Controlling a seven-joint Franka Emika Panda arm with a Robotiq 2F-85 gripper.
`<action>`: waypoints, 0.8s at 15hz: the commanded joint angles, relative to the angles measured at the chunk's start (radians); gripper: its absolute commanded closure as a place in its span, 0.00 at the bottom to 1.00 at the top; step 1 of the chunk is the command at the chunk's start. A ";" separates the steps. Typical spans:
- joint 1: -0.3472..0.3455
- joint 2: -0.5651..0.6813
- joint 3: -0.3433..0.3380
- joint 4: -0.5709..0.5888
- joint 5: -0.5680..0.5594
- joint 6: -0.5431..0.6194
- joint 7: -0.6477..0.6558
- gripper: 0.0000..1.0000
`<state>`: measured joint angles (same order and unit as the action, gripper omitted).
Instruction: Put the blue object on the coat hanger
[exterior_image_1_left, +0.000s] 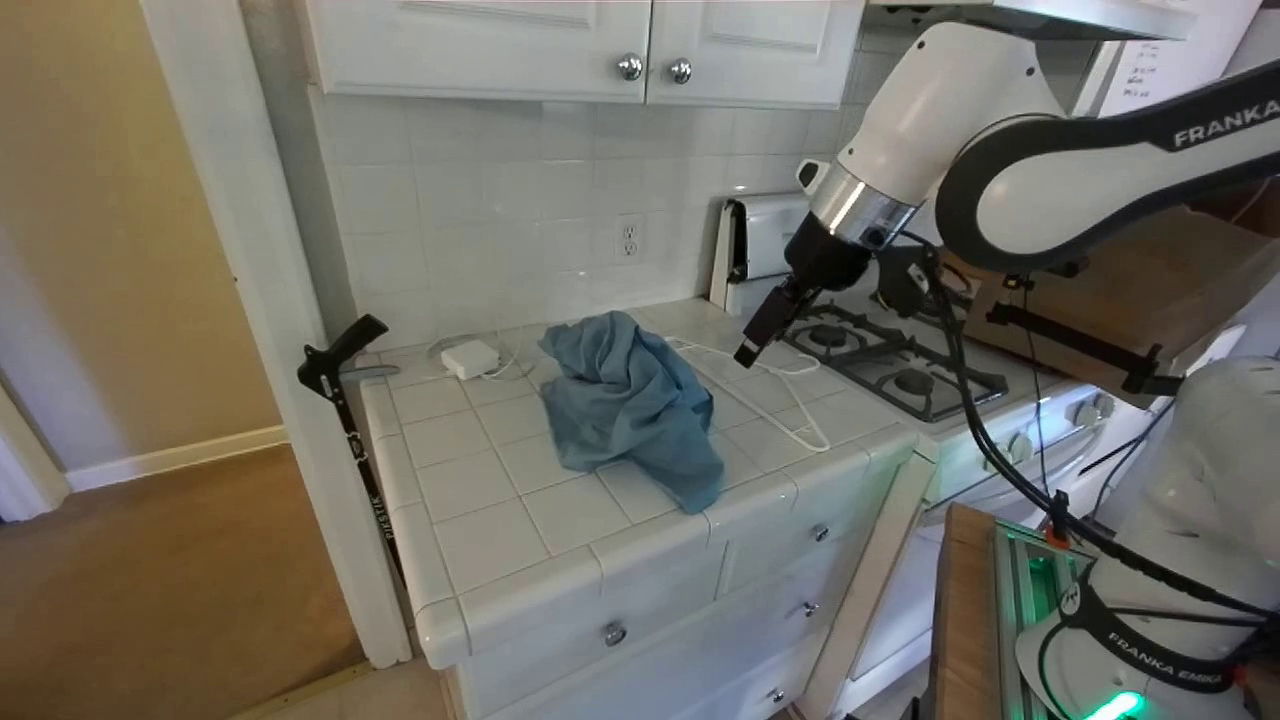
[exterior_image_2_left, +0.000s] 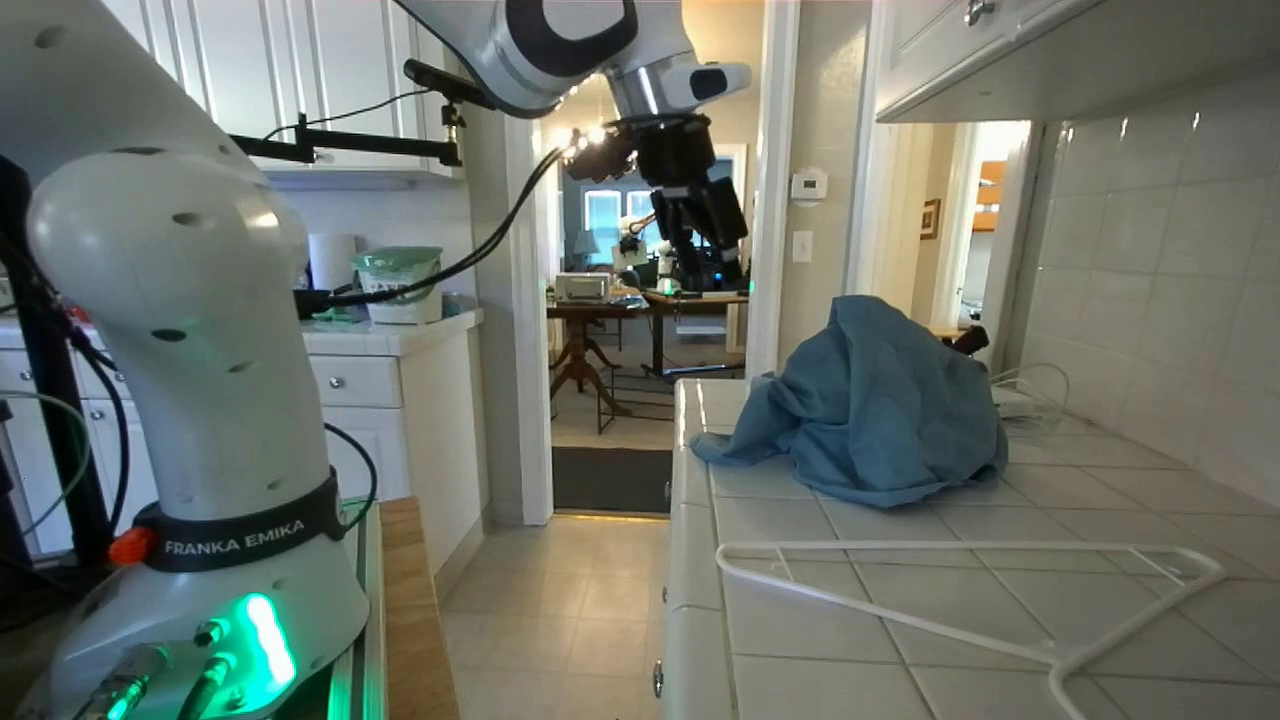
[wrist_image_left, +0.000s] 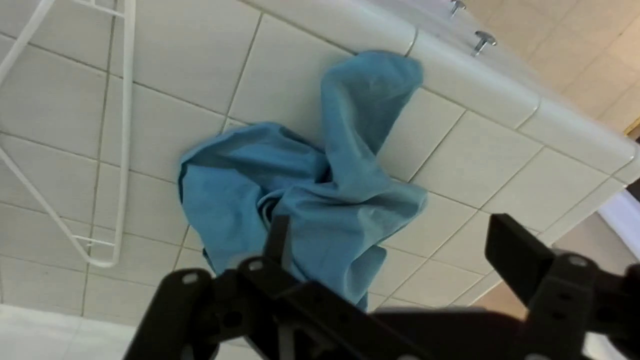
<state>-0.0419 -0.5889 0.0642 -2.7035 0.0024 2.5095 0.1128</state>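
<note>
A blue cloth (exterior_image_1_left: 625, 400) was seen heaped in loose folds on the white-tiled tabletop (exterior_image_1_left: 455, 505), with one corner stretched out to the rounded front edge. Beside it, and apart from it, a white coat hanger (exterior_image_2_left: 950, 546) was laid flat on the tiles, between the cloth and the gas stove (exterior_image_1_left: 915, 380), its hook (exterior_image_2_left: 1062, 690) turned toward the stove. The jaws were held by the robot arm (exterior_image_1_left: 1050, 190) higher than the tabletop, angled downward and well apart from the cloth. In the wrist view they were shown spread wide; the cloth was seen below, partly covered in that view by one side of the jaws, and only a portion of the hanger was taken in. On the side of the cloth away from the hanger, a small white box (exterior_image_1_left: 470, 358) was placed near the tiled wall (exterior_image_1_left: 480, 210), in which an electrical outlet (exterior_image_1_left: 629, 238) was set. A black stick (exterior_image_1_left: 362, 462) was stood at the end of the tabletop, just beside a white door frame (exterior_image_1_left: 280, 300). A white cupboard (exterior_image_1_left: 480, 50) was mounted above. In both exterior views, a green light (exterior_image_2_left: 268, 640) was lit low on the arm.
</note>
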 joint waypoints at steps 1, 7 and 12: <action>0.027 0.089 -0.098 -0.072 -0.013 0.276 -0.171 0.00; 0.266 0.248 -0.428 -0.066 0.146 0.487 -0.510 0.00; 0.346 0.262 -0.564 -0.065 0.178 0.457 -0.594 0.00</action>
<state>0.3046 -0.3269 -0.5008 -2.7685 0.1806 2.9667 -0.4815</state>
